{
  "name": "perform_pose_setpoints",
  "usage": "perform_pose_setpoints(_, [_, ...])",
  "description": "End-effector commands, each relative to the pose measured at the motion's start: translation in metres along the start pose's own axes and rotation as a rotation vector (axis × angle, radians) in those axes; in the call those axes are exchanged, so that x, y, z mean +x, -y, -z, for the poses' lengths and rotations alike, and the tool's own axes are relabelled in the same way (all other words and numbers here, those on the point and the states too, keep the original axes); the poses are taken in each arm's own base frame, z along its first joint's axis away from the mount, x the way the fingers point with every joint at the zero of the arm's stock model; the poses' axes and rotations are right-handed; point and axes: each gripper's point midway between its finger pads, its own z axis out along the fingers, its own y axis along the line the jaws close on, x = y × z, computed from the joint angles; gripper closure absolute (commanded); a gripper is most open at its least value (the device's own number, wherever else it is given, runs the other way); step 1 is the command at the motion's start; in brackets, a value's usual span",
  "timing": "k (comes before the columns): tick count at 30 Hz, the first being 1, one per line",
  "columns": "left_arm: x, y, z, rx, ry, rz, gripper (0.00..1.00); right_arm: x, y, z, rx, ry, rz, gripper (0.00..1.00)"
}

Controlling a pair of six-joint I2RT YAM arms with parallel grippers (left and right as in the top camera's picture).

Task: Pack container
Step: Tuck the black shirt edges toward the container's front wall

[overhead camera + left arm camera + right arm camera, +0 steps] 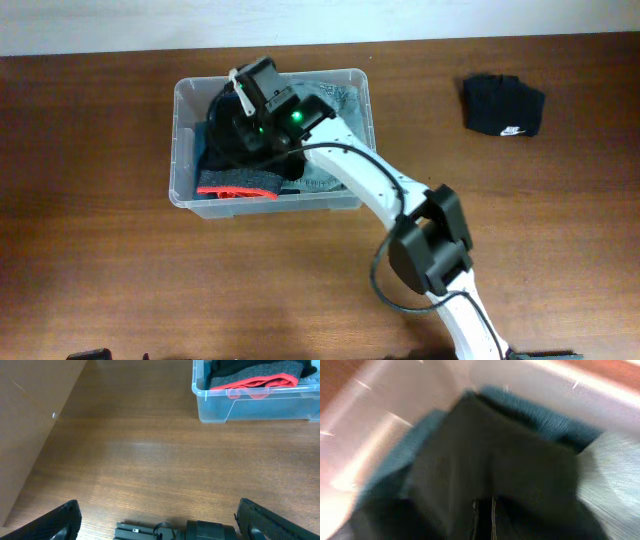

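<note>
Inside container [185, 140], right claw [483, 510] pinched shut on black garment [490, 460]; press it flat before releasing; left claw [160, 515] wide, empty

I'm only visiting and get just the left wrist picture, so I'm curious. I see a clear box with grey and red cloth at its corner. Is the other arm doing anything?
Observer: Yes. The right gripper is down inside the container, shut, against a black garment.
Operator: Anything else in there?
Observer: A teal cloth shows around the black one's edges.
Operator: Is anything lying outside the box?
Observer: One black piece with a small white logo lies on the table, apart from the container, on the right arm's side.
</note>
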Motion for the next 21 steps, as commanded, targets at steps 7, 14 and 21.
perform_pose_setpoints(7, [0.0,-0.003,0.0,-0.013,0.0,-0.004,0.01,0.036,0.07,-0.043,0.156,-0.084,-0.061,0.96])
perform_pose_setpoints(14, [0.0,-0.003,0.0,-0.013,0.0,-0.004,0.01,-0.011,0.082,0.006,0.163,0.035,-0.083,0.96])
perform_pose_setpoints(21, [0.0,-0.003,0.0,-0.013,0.0,-0.004,0.01,-0.018,0.081,0.03,0.161,0.036,-0.089,0.96])
